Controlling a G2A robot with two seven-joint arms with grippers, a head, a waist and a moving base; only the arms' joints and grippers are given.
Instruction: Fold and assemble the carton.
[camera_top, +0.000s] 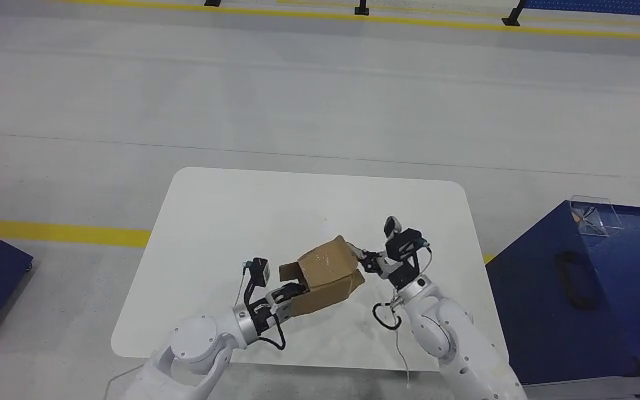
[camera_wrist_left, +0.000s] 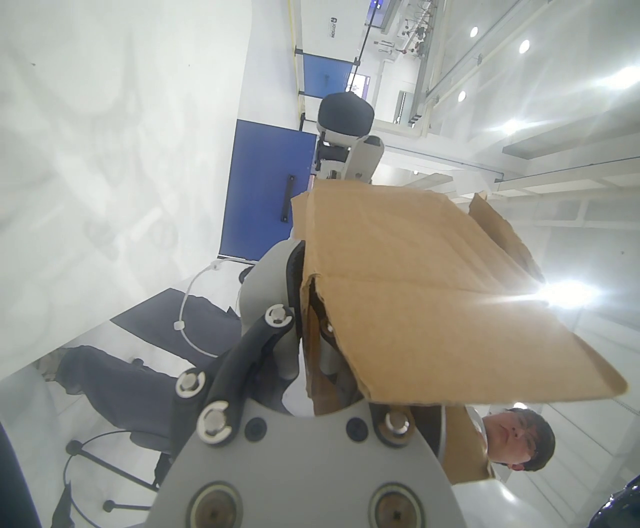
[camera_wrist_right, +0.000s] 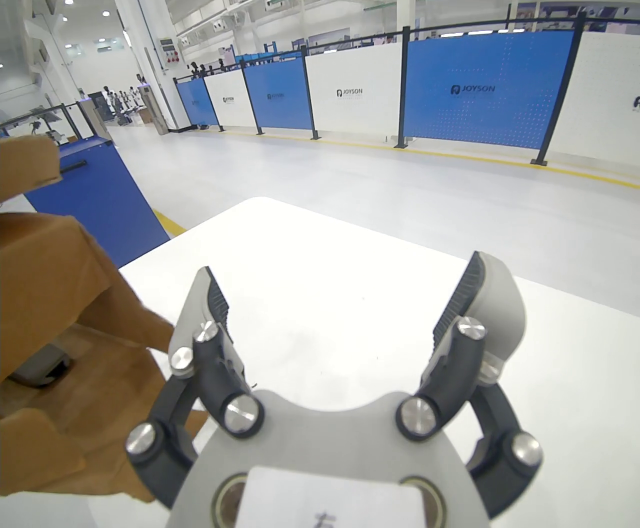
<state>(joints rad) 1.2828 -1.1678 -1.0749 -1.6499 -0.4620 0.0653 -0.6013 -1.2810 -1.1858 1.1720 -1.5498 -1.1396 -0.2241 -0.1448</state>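
Observation:
A brown cardboard carton (camera_top: 325, 270) is held up partly unfolded, tilted above the white table (camera_top: 250, 215) near its front edge. My left gripper (camera_top: 287, 293) is shut on the carton's left wall. In the left wrist view the carton (camera_wrist_left: 425, 280) spreads over my left gripper (camera_wrist_left: 305, 320), with one finger outside the wall and the other inside. My right gripper (camera_top: 362, 262) is at the carton's right side. In the right wrist view my right gripper (camera_wrist_right: 345, 295) stands open and holds nothing, and one finger lies close beside a carton (camera_wrist_right: 60, 310) flap.
A blue cabinet (camera_top: 570, 290) stands close off the table's right edge. The far half of the table is bare. Blue and white fence panels (camera_wrist_right: 490, 90) line the floor well beyond the table.

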